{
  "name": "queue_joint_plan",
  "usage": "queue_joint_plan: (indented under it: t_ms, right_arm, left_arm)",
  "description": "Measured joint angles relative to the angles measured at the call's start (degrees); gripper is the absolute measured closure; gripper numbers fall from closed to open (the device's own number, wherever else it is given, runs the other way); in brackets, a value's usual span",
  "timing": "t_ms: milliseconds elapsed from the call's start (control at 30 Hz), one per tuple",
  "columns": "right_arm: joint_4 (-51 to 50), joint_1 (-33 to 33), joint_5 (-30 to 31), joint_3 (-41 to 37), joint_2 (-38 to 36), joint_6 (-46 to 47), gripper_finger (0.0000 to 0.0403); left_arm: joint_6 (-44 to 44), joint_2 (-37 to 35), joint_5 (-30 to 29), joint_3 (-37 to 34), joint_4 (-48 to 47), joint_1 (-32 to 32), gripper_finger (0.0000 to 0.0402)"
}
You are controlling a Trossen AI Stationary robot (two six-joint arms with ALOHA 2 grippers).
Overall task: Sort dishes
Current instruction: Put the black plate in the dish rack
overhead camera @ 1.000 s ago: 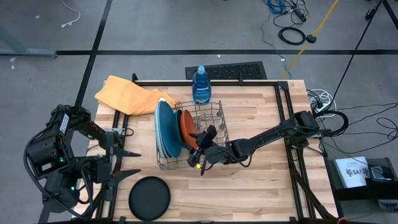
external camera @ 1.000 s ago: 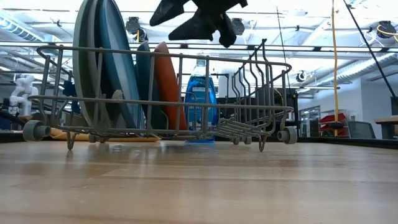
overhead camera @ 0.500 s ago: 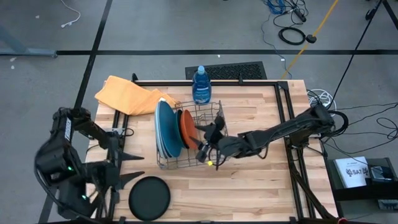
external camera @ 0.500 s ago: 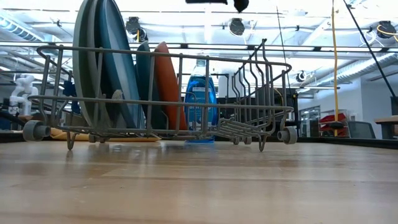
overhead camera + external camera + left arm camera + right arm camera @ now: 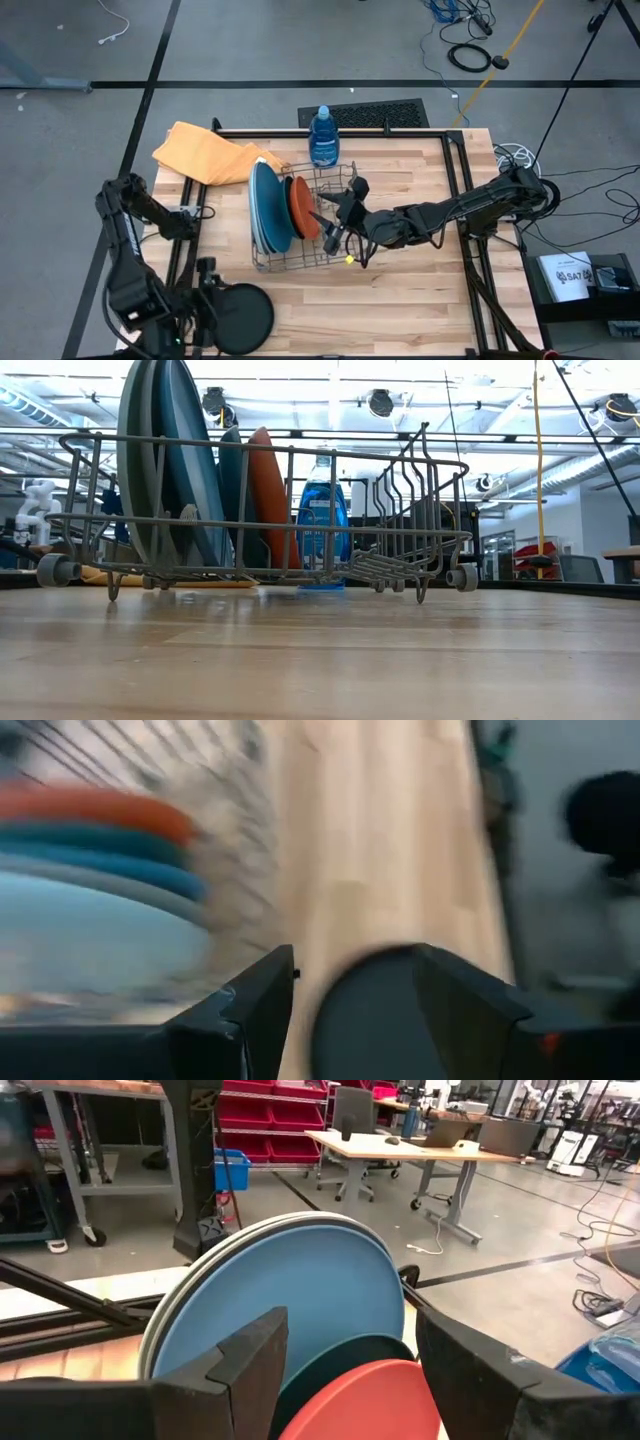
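A wire rack [image 5: 305, 228] holds upright plates: grey, light blue and blue [image 5: 262, 208], dark teal [image 5: 345, 1358] and orange [image 5: 304, 207]. They also show in the low view [image 5: 170, 470]. A black plate [image 5: 240, 317] lies flat near the table's near edge. My right gripper [image 5: 340, 215] hovers open above the rack's right half, facing the plates [image 5: 300, 1295]. My left gripper [image 5: 208, 292] is open at the black plate's left edge; the plate [image 5: 385, 1015] shows just ahead of its fingers. Neither gripper shows in the low view.
A blue soap bottle [image 5: 322, 137] stands behind the rack at the far edge. An orange cloth [image 5: 210, 153] lies at the far left corner. Bare wood lies right of the rack and along the near edge [image 5: 400, 310].
My right gripper has risen out of the low view and drawn toward the table's right and far side, still open. My left arm has swung toward the near edge, bringing its open gripper down beside the black plate. The plates have kept still.
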Motion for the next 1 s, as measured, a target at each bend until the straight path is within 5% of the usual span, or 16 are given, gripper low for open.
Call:
queue_joint_plan:
  t_ms: [133,400,800,1000]
  right_arm:
    - [-1.0,0.1,-0.1,0.0,0.0,0.0,0.0188]
    - [-3.2,0.7,-0.5,0.0,0.6,-1.0,0.0188]
    - [-5.0,2.0,-0.3,0.0,0.5,0.3,0.0188]
    - [-4.8,2.4,-0.1,0.0,0.5,0.4,0.0188]
  left_arm:
    - [1.9,0.1,8.3,-4.7,11.9,0.8,0.0196]
    - [5.6,0.8,12.5,-12.2,32.9,3.2,0.0196]
    - [-4.5,12.9,33.9,-13.4,34.6,7.2,0.0196]
    - [-5.1,18.6,36.7,-13.5,35.7,7.6,0.0196]
